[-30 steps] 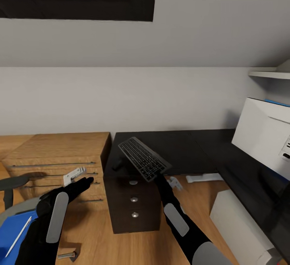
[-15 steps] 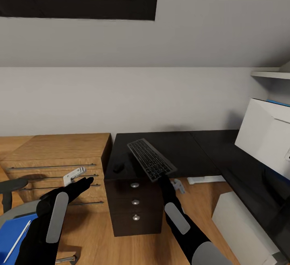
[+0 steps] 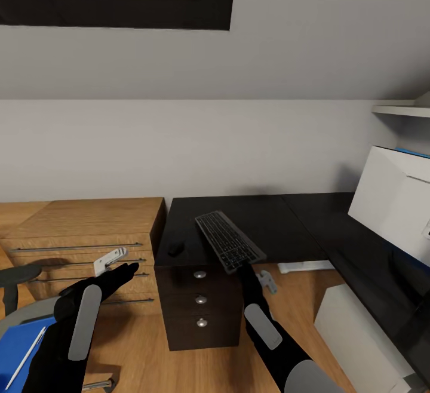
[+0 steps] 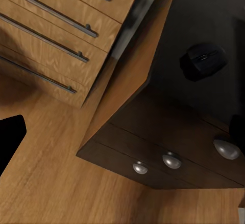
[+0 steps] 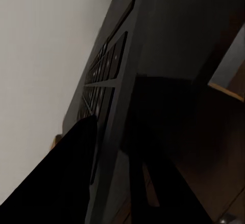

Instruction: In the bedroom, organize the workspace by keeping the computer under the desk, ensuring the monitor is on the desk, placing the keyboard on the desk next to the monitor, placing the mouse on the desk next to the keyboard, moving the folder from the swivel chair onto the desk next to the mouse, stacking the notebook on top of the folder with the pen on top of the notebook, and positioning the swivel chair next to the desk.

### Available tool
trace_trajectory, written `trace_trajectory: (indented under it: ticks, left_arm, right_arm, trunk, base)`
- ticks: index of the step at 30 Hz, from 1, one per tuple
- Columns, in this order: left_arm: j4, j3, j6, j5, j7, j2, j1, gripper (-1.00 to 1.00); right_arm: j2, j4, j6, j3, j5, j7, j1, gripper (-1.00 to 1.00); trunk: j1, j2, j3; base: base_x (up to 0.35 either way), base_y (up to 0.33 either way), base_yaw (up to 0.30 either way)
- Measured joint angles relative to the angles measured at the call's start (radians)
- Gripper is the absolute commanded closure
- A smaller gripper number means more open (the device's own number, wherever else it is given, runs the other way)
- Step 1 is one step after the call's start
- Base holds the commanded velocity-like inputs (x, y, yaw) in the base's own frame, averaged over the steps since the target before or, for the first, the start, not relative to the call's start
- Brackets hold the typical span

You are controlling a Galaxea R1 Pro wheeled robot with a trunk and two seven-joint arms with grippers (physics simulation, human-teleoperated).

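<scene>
1 keyboard (image 3: 230, 241) pinched at its near end in right claw (image 3: 243, 267)

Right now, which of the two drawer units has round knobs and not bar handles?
The black unit under the desk, below the held keyboard, has round silver knobs. The wooden chest to its left has long bar handles.

Head camera looks down from above on the long black worktop (image 3: 269, 220); the left wrist camera views the drawer units, the right one the held keyboard close up.
</scene>
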Motion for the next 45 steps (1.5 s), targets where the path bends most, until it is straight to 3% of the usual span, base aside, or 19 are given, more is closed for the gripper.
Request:
trace_trajectory:
  ticks: [16,19,45]
  left_arm:
    - [0.000,0.000,0.001,0.000,0.000,-0.002,0.000,-1.00]
    - [0.000,0.000,0.001,0.000,0.000,-0.002,0.000,-1.00]
    - [0.000,0.000,0.003,0.000,0.000,-0.001,0.000,-1.00]
  right_arm:
    - [0.000,0.013,-0.010,0.006,-0.003,0.000,0.000,1.00]
    - [0.000,0.020,-0.008,0.003,0.028,0.004,0.000,1.00]
    - [0.000,0.019,-0.008,0.003,0.027,0.003,-0.001,1.00]
  trunk:
    - [0.000,0.000,0.000]
    - [0.000,0.000,0.000]
    - [0.000,0.000,0.000]
  base:
    - [0.037,0.086,0.000]
    - [0.006,0.045,0.000]
    - [0.000,0.033,0.000]
